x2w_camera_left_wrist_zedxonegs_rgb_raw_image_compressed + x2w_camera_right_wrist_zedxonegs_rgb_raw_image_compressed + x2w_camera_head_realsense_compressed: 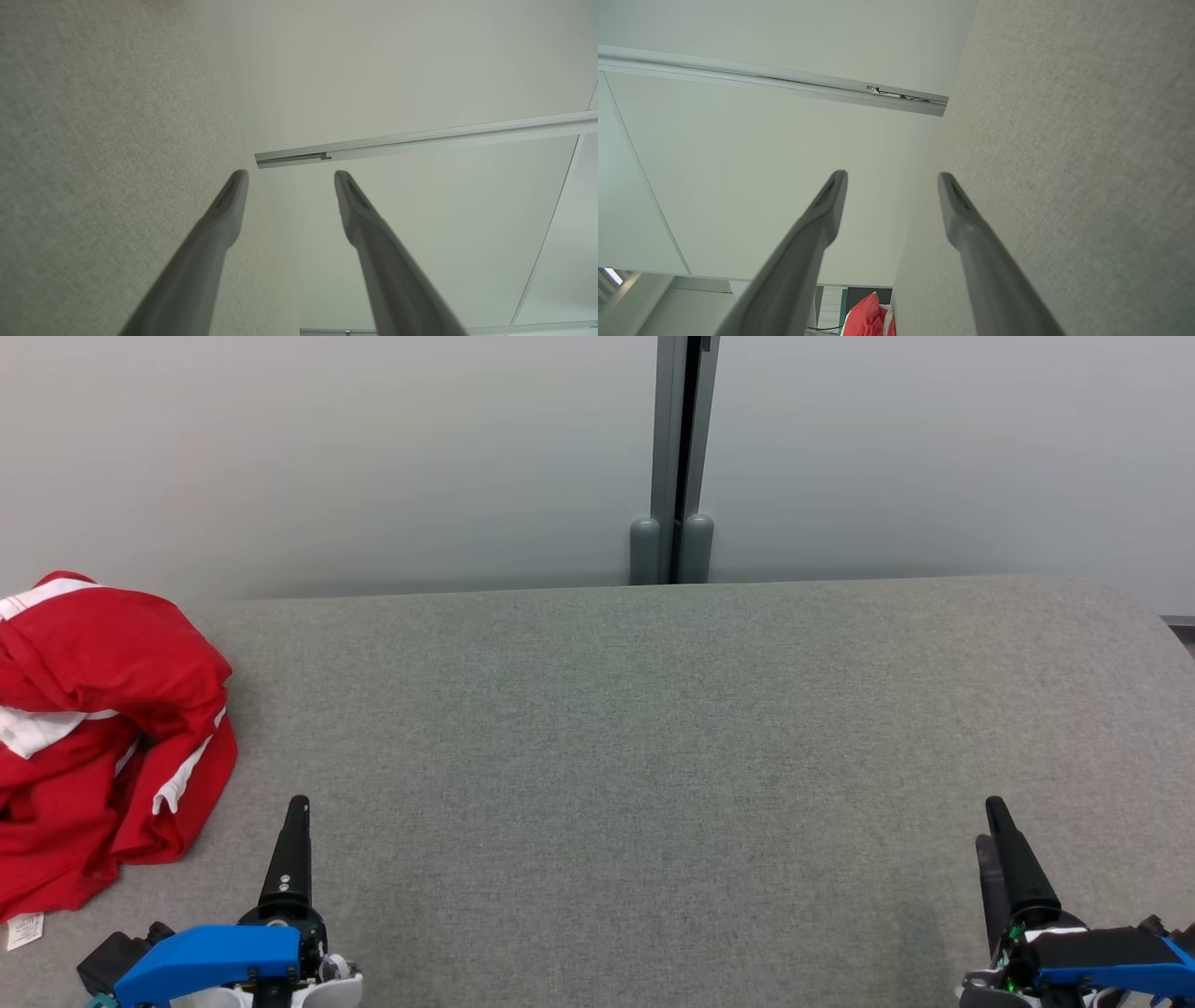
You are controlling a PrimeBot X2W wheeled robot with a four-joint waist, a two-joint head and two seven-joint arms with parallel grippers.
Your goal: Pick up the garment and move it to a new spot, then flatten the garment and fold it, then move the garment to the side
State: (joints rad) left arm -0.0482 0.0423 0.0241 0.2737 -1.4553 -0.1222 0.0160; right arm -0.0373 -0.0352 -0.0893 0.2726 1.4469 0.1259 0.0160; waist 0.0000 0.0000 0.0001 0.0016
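At the left edge of the grey table (653, 709), we see the red garment (93, 728) with white stripes lying crumpled in a heap. Our left gripper (289, 179) sits near it without touching, jaws spread apart and holding nothing. Our right gripper (892, 182) rests well apart at the lower right of the head view, likewise spread and empty.

Long, dark, two-fingered left gripper (290, 177): jaws spread wide, nothing held. Matching right gripper (892, 177): likewise spread, empty. Both point forward, blue wrists low.
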